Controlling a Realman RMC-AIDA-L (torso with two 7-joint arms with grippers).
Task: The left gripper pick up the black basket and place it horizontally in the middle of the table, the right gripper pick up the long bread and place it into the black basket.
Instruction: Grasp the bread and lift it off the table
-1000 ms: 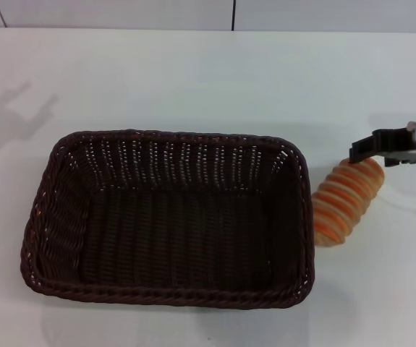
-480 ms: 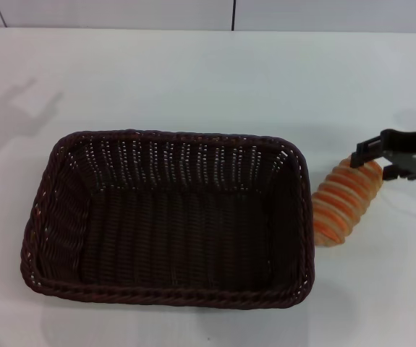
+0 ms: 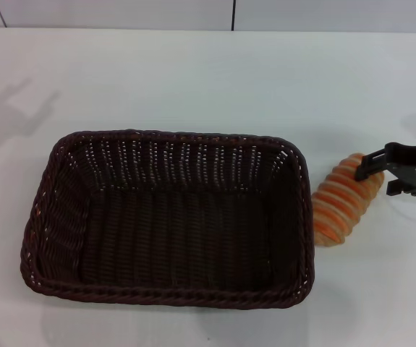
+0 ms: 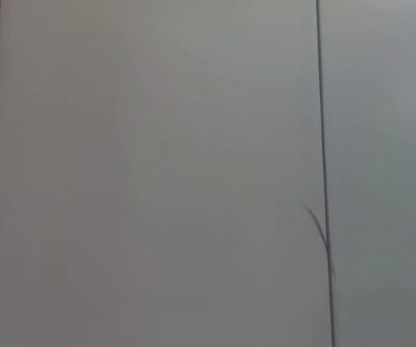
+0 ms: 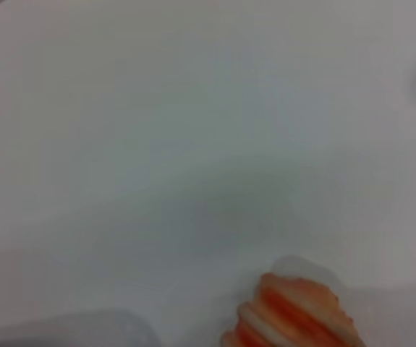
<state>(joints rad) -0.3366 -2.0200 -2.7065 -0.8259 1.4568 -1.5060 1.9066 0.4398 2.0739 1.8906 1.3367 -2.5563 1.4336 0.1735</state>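
Head view — black basket (image 3: 168, 217) mid-table (image 3: 193, 79), long bread (image 3: 346, 199) beside its right wall, right gripper (image 3: 381, 173) spread open at the loaf's far end; left wrist view — blank grey panels only; right wrist view — loaf end (image 5: 294, 318) alone.

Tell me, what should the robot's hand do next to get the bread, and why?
Probably lower the right gripper around the long bread and close: its fingers look open at the bread's far end, and the loaf lies on the table beside the black basket.

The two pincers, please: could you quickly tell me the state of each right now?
Left pincer: not in view.
Right pincer: open at the far end of the long bread, which lies on the table, holding nothing.
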